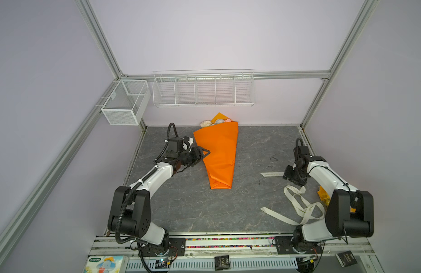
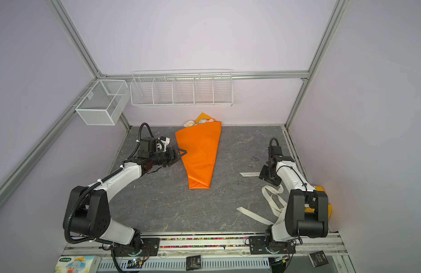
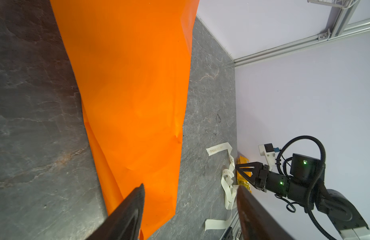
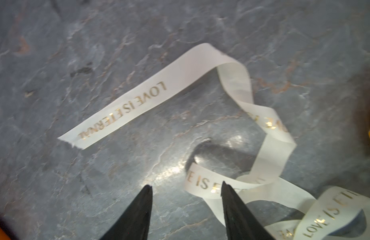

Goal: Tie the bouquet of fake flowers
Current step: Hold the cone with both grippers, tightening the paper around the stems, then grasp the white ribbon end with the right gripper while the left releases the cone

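The orange wrap hides the bouquet of fake flowers except a few heads at the worktop's far edge. The right arm covers part of the ribbon; its lettering reads "LOVE IS ETERNAL".

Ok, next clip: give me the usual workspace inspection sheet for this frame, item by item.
Surface: dark grey stone-look tabletop, no spills seen.
Job's things: bouquet of fake flowers lying inside an orange wrapping sheet, heads toward the back wall; cream lettered ribbon loose on the tabletop near the right arm, not around the bouquet.
Clutter: yellow-orange packet beside the right arm; tissue pack at the front edge.
Grippers: left gripper open at the wrap's edge, contact unclear; right gripper open over the ribbon, holding nothing.
Cables: black corrugated hose looping at the left wrist, apart from the bouquet.
Surroundings: white wire shelf and mesh basket on the walls.
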